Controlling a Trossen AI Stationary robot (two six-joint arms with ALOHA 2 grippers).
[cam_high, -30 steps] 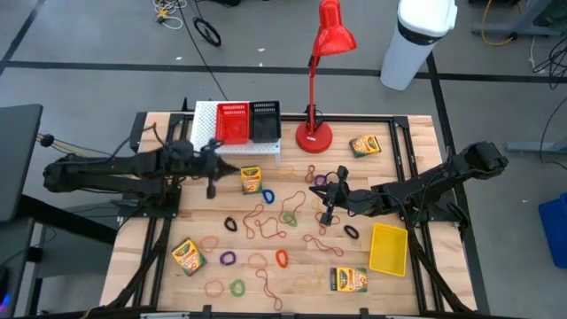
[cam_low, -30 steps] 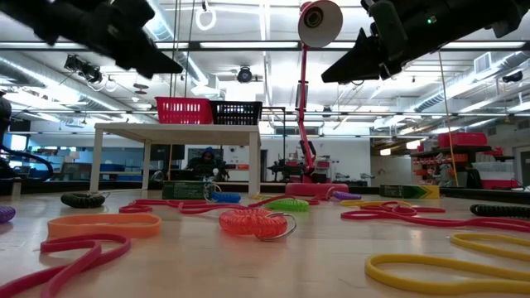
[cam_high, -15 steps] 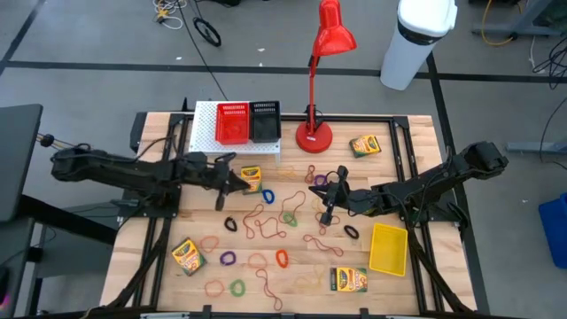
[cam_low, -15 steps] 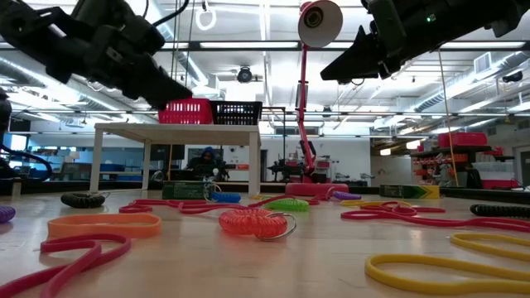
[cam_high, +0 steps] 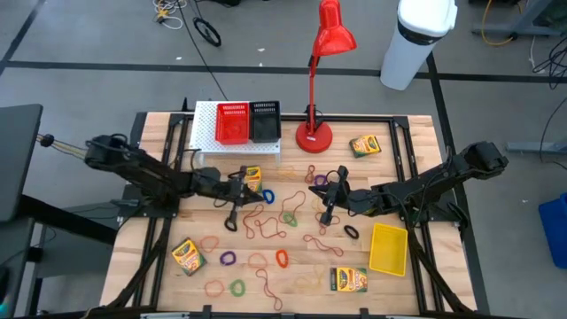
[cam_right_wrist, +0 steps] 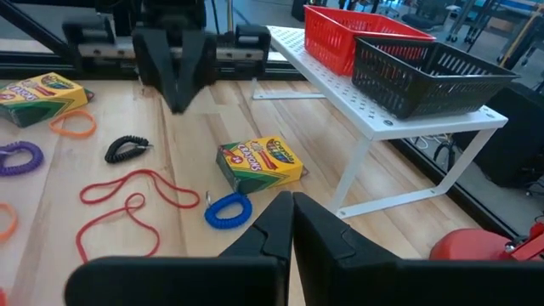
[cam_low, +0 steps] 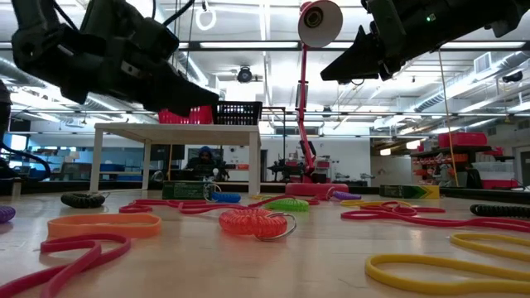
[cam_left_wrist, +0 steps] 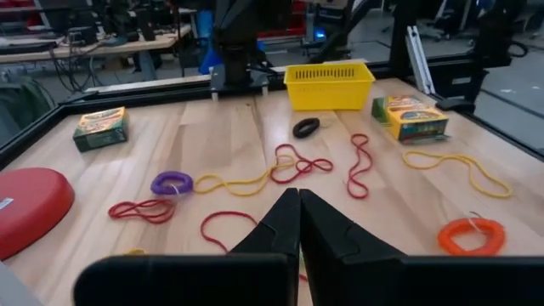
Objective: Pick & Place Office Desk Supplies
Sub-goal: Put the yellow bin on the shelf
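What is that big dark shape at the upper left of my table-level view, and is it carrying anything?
Observer: That is the left hand, over the table's middle. Its wrist view shows the fingers shut on nothing.
Operator: How many crayon boxes are out there?
Observer: From above I count four crayon boxes, spread over the table.
Operator: Where could things be dropped?
Observer: A yellow bin sits on the table beside the right arm, whose right hand is shut too.
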